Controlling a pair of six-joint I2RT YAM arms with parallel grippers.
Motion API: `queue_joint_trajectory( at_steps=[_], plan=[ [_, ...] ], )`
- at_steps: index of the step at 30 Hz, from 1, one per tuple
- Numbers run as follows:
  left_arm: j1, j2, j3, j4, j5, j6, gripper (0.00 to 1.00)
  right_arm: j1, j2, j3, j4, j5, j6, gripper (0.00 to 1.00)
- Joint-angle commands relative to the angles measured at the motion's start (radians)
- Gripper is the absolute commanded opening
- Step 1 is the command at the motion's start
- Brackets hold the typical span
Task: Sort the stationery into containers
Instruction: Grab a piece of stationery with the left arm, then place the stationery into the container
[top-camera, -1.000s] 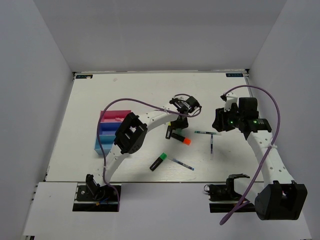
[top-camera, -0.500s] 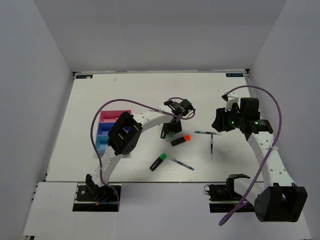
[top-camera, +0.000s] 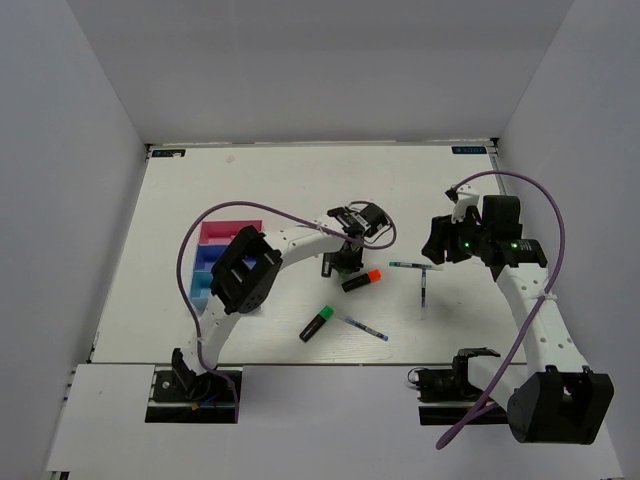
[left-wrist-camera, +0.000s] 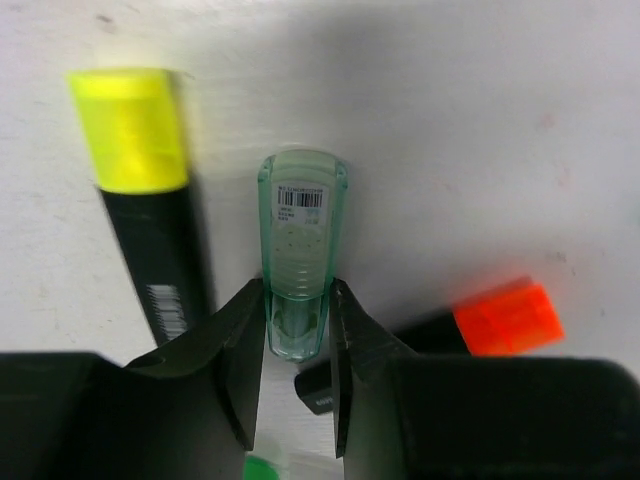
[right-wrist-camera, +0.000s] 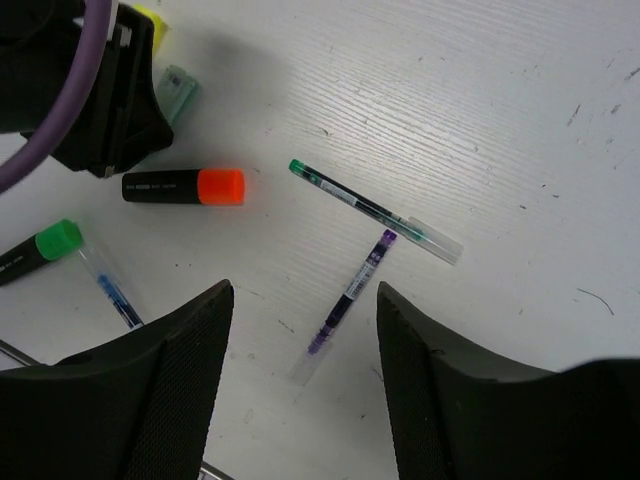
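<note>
At table (top-camera: 250, 180) centre, beside the yellow-capped highlighter (left-wrist-camera: 133, 140) | my left gripper (left-wrist-camera: 297, 300) pinches the pale teal marker (left-wrist-camera: 302, 215) across its barrel, lying flat, a grip I judge fit for carrying | trays (top-camera: 220, 232) sit well apart leftward, partly behind my arm | right gripper (right-wrist-camera: 300, 300) spread and empty, poised over the purple pen (right-wrist-camera: 352, 290).

Black bodies on the yellow highlighter (left-wrist-camera: 128, 130), orange highlighter (right-wrist-camera: 185, 187) and green highlighter (top-camera: 318, 323), colour's just the cap. The marker (left-wrist-camera: 298, 240) is see-through pale teal, white barcode label. The trays (top-camera: 215, 235) go pink, blue, light blue. Clearish green pen (right-wrist-camera: 370, 208), purple pen (right-wrist-camera: 348, 295). White table (top-camera: 200, 190).
</note>
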Motion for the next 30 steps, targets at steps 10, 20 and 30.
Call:
queue_joint_trajectory(
  at_steps=[10, 20, 30],
  plan=[
    [0.261, -0.618, -0.435, 0.108, 0.027, -0.045, 0.0, -0.002, 0.015, -0.012, 0.004, -0.059, -0.015, 0.0],
    [0.482, -0.749, -0.589, 0.141, -0.042, -0.19, 0.0, 0.001, 0.032, -0.015, 0.007, -0.047, -0.015, 0.0],
    [0.606, -0.725, -0.588, 0.184, -0.145, -0.267, 0.0, -0.002, 0.037, -0.017, 0.01, -0.036, -0.015, 0.0]
  ],
)
